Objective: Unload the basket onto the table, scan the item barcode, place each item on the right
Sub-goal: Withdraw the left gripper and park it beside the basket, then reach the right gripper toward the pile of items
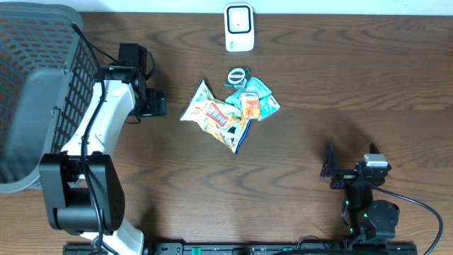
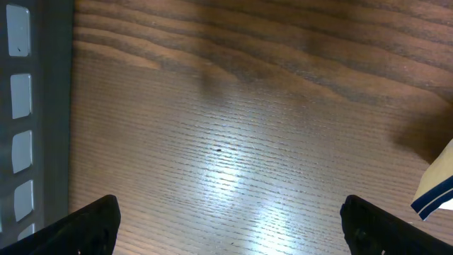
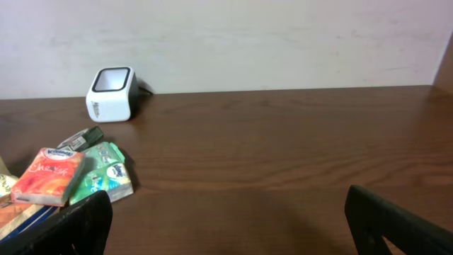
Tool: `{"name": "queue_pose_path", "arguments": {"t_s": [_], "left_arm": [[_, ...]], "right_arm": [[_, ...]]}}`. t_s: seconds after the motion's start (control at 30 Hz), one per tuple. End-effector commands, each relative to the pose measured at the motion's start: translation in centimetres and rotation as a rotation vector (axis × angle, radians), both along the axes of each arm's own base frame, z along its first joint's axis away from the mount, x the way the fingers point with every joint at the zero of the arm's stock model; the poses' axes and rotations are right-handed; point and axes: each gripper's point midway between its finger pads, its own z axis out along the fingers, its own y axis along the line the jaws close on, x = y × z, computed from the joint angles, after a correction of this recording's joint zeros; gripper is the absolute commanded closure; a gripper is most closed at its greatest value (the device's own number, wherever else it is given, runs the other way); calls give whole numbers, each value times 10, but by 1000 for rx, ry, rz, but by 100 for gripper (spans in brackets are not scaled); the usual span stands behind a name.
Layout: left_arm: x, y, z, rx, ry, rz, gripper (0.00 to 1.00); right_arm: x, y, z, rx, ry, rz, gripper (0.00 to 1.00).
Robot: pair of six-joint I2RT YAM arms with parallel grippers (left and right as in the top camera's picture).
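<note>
**Left gripper** point(image 2: 230, 230): the jaws are standing wide apart and are holding nothing. Both fingertips are showing as dark wedges in the lower corners of the wrist view, and they are hanging over bare wood of the table point(image 2: 233, 127).
- Close on its left, the grey wall of the mesh basket point(image 2: 35, 106) is running alongside.
- Off to its right, the snack bag point(image 1: 216, 117) is lying flat. Only a white-and-blue corner is edging into the wrist view, clear of the fingers.

**Right gripper** point(image 3: 226, 227): the jaws are spread fully and are gripping nothing. It is sitting well above the wood, well apart from every item.
- Ahead and to its left, the orange tissue pack point(image 3: 53, 176) is lying against the green packet point(image 3: 106, 176), and the two are touching.
- Just behind that pair, a small dark labelled item point(image 3: 79, 139) is lying flat.
- Beyond the orange pack, the snack bag is forming the far side of the same pile.
- Farther ahead, still to the left, the white barcode scanner point(image 3: 112, 93) is standing at the back edge of the table by the wall, with its dark window facing upward.

In the overhead view the pile is lying between the two grippers, nearer the left one and touching neither.
</note>
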Motion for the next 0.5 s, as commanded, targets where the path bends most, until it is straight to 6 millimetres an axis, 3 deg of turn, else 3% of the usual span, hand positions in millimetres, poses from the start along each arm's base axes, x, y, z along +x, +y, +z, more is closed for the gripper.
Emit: {"name": "queue_pose_path", "arguments": {"t_s": [0.0,0.27,0.47], "left_arm": [[-2,3,-1,14,10,-2,2],[-2,3,-1,14,10,-2,2],[-2,3,-1,14,10,-2,2]], "right_arm": [[0,-1,-1,3,4,-4,1],[0,0,-1,11,4,1,1],[-2,25,2,344,19,119,1]]}}
